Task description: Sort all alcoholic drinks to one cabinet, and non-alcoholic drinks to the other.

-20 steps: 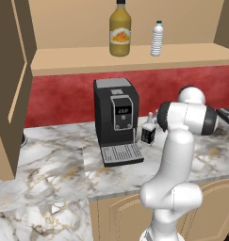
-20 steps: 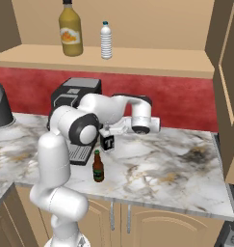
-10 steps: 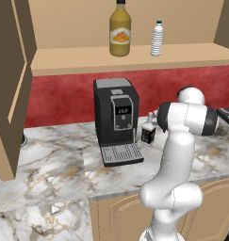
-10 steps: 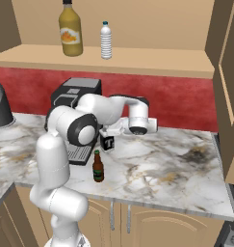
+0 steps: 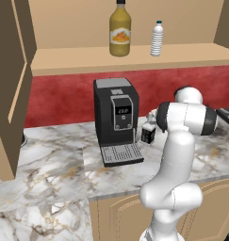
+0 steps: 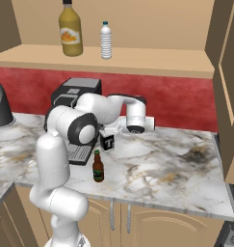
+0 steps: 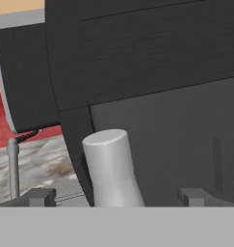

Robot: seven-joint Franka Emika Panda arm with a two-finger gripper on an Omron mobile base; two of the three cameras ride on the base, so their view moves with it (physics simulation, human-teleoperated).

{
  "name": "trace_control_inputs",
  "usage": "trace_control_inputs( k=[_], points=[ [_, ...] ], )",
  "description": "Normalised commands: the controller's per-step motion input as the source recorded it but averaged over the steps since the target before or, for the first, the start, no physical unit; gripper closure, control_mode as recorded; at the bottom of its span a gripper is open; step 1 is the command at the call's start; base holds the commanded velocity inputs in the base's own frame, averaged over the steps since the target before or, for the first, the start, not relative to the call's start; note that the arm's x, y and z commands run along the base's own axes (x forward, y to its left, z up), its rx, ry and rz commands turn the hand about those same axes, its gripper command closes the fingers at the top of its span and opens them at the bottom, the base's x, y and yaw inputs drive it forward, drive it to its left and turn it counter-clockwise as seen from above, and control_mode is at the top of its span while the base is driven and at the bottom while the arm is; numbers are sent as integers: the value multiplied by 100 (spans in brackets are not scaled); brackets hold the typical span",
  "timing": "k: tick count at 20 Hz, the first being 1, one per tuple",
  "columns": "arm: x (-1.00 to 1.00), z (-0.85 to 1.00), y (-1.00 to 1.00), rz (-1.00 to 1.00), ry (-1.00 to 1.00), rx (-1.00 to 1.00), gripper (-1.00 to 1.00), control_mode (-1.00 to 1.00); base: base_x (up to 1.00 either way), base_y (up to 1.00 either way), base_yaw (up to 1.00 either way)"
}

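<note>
The squarish clear bottle with a black label (image 6: 108, 142) stands on the counter just right of the coffee machine, also seen as the squarish bottle (image 5: 148, 133). My gripper (image 7: 117, 197) is open, and the bottle's grey neck (image 7: 111, 166) rises between its fingertips (image 7: 41, 196) without touching them. The gripper (image 6: 110, 130) hovers at the bottle's top. A brown beer bottle (image 6: 97, 167) stands near the counter's front edge. The yellow juice bottle (image 5: 120, 30) and the small water bottle (image 5: 156, 39) stand on the wide cabinet's shelf (image 5: 78, 61). The narrow cabinet is out of view.
A black coffee machine (image 5: 115, 113) stands on the marble counter (image 6: 166, 169) just left of the squarish bottle. Open brown cabinet doors hang at the left (image 5: 10, 80) and at the right (image 6: 228, 82). A red wall runs behind the counter.
The hand has edged slightly lower and closer to the squarish bottle. The bottles have not moved and the gripper has stayed open.
</note>
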Motion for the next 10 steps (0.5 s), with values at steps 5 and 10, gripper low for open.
trace_control_inputs(
  k=[5,10],
  points=[
    [0,0,7,0,0,0,-100,-100,0,0,0],
    [0,0,12,0,0,0,100,-100,0,0,0]
  ],
)
